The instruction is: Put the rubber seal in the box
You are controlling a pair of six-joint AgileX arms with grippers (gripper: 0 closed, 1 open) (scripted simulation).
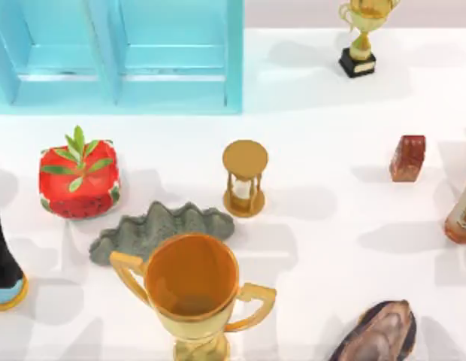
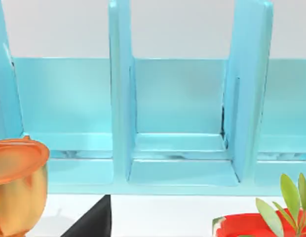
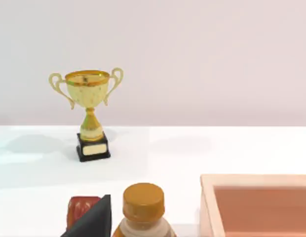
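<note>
Rubber seal (image 1: 407,158) is standing untouched at table's right, just beside the orange-brown bottle (image 1: 461,213) (gripper states: cannot tell), so a descending finger is risking toppling the bottle before reaching the box (image 3: 256,205).

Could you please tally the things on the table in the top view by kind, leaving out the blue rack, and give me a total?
Trophies: 2
Hourglass: 1
Rubber seal: 1
Bottle: 1
Strawberry-shaped box: 1
Grey rock ornament: 1
Shoe: 1
Light-blue object with gold rim: 1
Total: 9
</note>
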